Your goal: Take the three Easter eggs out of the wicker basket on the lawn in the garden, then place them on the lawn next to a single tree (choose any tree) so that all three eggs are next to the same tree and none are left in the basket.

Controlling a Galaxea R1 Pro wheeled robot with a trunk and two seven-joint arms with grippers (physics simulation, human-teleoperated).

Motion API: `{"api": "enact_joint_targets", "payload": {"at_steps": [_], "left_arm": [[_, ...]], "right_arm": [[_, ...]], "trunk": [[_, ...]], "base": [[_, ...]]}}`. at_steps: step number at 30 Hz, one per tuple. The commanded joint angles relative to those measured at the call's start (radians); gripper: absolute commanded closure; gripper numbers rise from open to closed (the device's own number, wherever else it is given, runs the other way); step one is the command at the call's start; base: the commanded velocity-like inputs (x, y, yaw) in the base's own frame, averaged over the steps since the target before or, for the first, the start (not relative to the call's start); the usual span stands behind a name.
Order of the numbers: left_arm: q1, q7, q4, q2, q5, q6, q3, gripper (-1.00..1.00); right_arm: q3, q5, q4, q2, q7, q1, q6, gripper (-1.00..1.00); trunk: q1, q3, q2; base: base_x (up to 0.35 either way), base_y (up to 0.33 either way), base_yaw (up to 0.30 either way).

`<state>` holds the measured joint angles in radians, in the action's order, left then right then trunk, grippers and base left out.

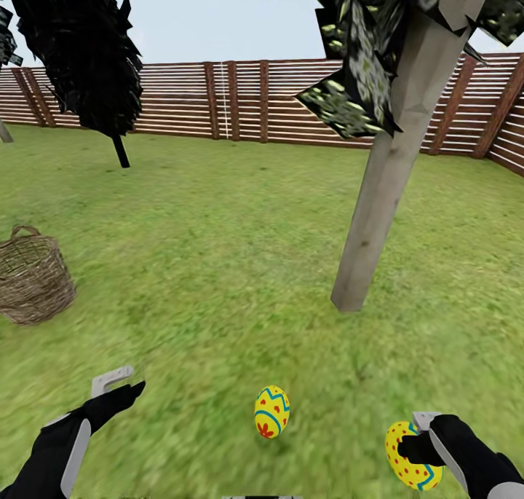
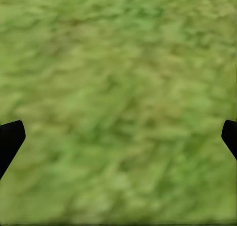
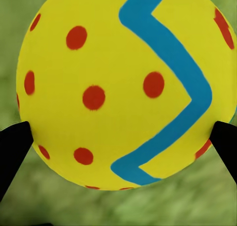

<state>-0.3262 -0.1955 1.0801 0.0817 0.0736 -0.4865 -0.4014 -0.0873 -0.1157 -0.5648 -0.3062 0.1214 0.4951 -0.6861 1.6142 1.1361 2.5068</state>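
Right gripper (image 1: 416, 441): jaws closed on 1 spotted egg (image 1: 407, 457), held low over the lawn (image 1: 240, 266) at the near right; in the right wrist view the black fingertips (image 3: 14, 147) press both flanks of that egg (image 3: 123, 87), yellow with red dots and 1 blue zigzag band.

Left gripper (image 1: 120, 382): jaws spread wide, nothing between them, hanging over bare grass (image 2: 118, 102) at the near left.

Second egg (image 1: 271, 411): lying on the lawn between the 2 grippers, well in front of the foot of the tree.

Tree (image 1: 386, 186): pale trunk, right of centre.

Wicker basket (image 1: 33, 277): on the lawn at far left, well apart from both eggs; contents cannot be told.

Black tree (image 1: 80, 47) and slatted fence (image 1: 291, 102): beyond.
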Motion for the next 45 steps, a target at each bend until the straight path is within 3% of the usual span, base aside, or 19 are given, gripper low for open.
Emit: {"api": "enact_joint_targets", "payload": {"at_steps": [1,11,23,32,37,41,45], "left_arm": [[-0.001,-0.002,0.000,0.000,0.008,-0.007,-0.002,-1.00],[-0.001,-0.004,-0.002,-0.016,0.007,-0.004,-0.002,-1.00],[-0.001,-0.005,-0.039,-0.028,0.006,0.011,-0.002,-1.00],[-0.001,-0.005,-0.043,-0.029,0.006,0.031,-0.002,-1.00],[-0.001,-0.006,-0.043,-0.029,0.006,0.031,-0.002,-1.00],[-0.001,0.000,-0.042,-0.052,0.003,0.031,-0.002,-1.00],[-0.001,-0.001,-0.042,-0.054,0.003,0.031,-0.002,-1.00]], "right_arm": [[-0.007,-0.010,-0.001,-0.001,-0.003,0.000,-0.004,1.00],[-0.008,-0.007,-0.007,0.009,0.000,0.001,-0.001,1.00],[-0.008,-0.001,-0.136,0.014,-0.002,0.001,-0.012,1.00],[-0.014,0.002,-0.141,0.013,-0.002,0.001,-0.015,1.00],[-0.015,0.002,-0.141,0.013,-0.002,0.000,-0.015,1.00],[-0.015,0.002,-0.142,0.013,-0.001,0.000,-0.015,1.00],[-0.015,0.001,-0.142,0.013,-0.001,0.001,-0.016,1.00]], "trunk": [[0.000,0.005,0.001],[0.005,0.044,0.003],[0.010,0.090,0.006],[0.014,0.125,0.008],[0.015,0.129,0.008],[0.016,0.144,0.009],[0.018,0.160,0.010]], "base": [[0.000,0.000,0.000],[0.000,0.000,0.000],[0.000,0.000,0.000],[0.000,0.000,0.000],[0.000,0.000,0.000],[0.000,0.000,0.000],[0.000,0.000,0.000]]}}
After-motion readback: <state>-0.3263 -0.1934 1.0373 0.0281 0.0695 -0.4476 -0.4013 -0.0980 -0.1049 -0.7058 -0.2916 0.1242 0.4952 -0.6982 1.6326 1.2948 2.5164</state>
